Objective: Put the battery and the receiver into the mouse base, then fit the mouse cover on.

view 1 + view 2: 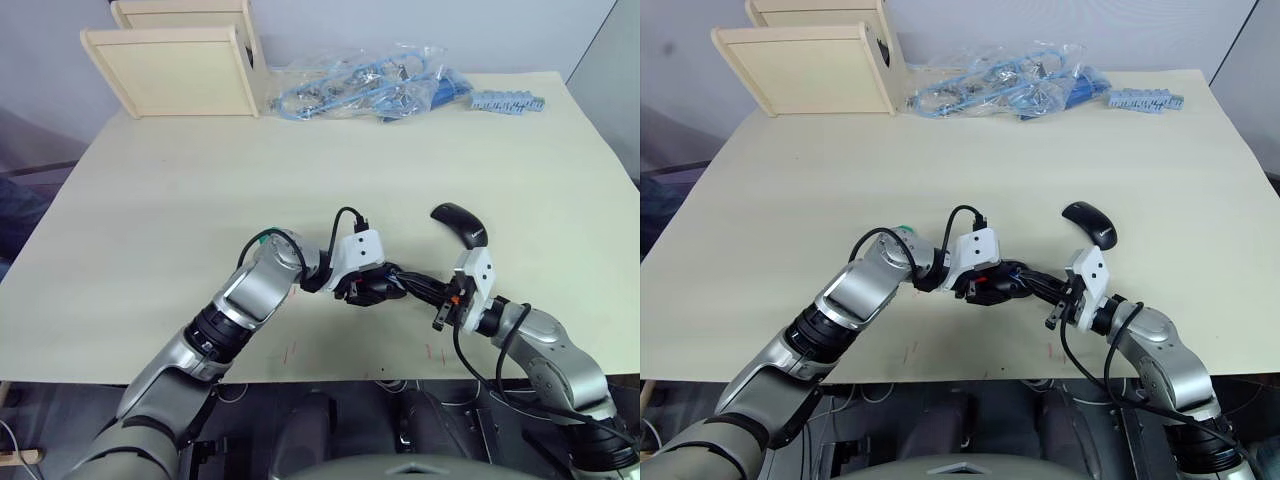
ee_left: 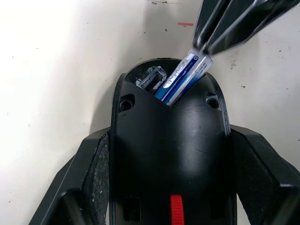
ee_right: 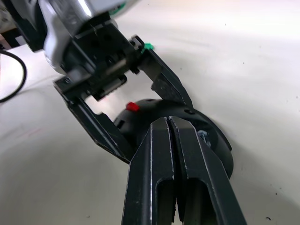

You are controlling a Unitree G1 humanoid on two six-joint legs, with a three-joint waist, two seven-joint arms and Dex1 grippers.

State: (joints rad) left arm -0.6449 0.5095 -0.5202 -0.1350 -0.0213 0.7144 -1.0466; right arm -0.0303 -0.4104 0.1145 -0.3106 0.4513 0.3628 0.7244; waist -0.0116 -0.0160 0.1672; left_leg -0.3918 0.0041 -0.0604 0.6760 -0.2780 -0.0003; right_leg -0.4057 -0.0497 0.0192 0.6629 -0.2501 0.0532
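Observation:
The black mouse base (image 2: 168, 154), with a red patch on it, sits between the fingers of my left gripper (image 1: 365, 288), which is shut on its sides near the table's front middle. My right gripper (image 3: 168, 123) is shut and empty, its tips against the battery (image 2: 185, 77), a silvery-white and blue cylinder. The battery slants down into the base's open compartment, its lower end inside. The glossy black mouse cover (image 1: 458, 222) lies on the table just behind the right wrist. The receiver is out of view.
Two pale wooden boxes (image 1: 175, 70) stand at the back left. Clear bags of blue cables (image 1: 370, 85) and a strip of blue parts (image 1: 505, 102) lie along the back edge. The table's front edge (image 1: 330, 378) runs close under both arms.

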